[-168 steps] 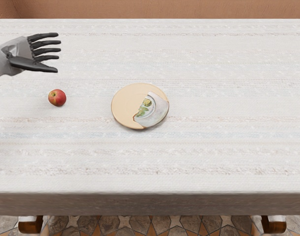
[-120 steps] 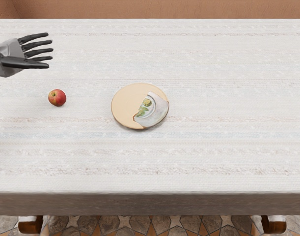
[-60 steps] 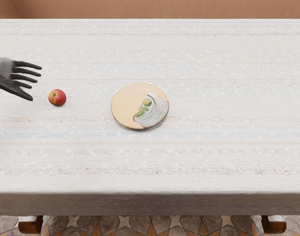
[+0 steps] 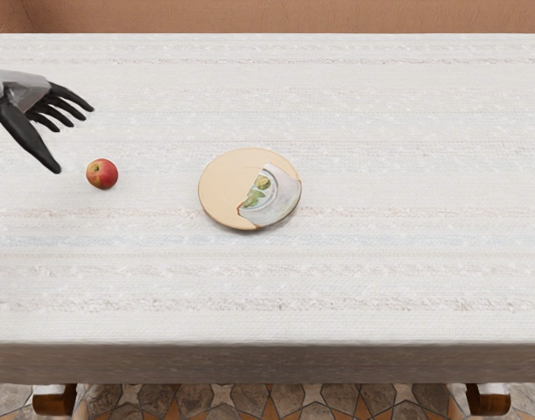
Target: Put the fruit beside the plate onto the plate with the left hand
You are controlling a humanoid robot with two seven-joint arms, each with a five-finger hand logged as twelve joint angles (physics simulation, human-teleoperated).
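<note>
A small red apple (image 4: 102,173) lies on the white tablecloth, to the left of a round tan plate (image 4: 228,185) with a pale patterned patch on its right side. My left hand (image 4: 50,118) comes in from the left edge and hovers up and to the left of the apple. Its dark fingers are spread and hold nothing, and the thumb points down toward the cloth a short way left of the apple. The right arm does not show.
The table's front edge (image 4: 267,346) runs across the lower part of the view, with a tiled floor below it. A brown wall strip lies behind the table's far edge.
The left hand dropped from higher up toward the apple's level, pulled left, then turned so the fingers point right and the thumb down. Apple and plate stayed put.
</note>
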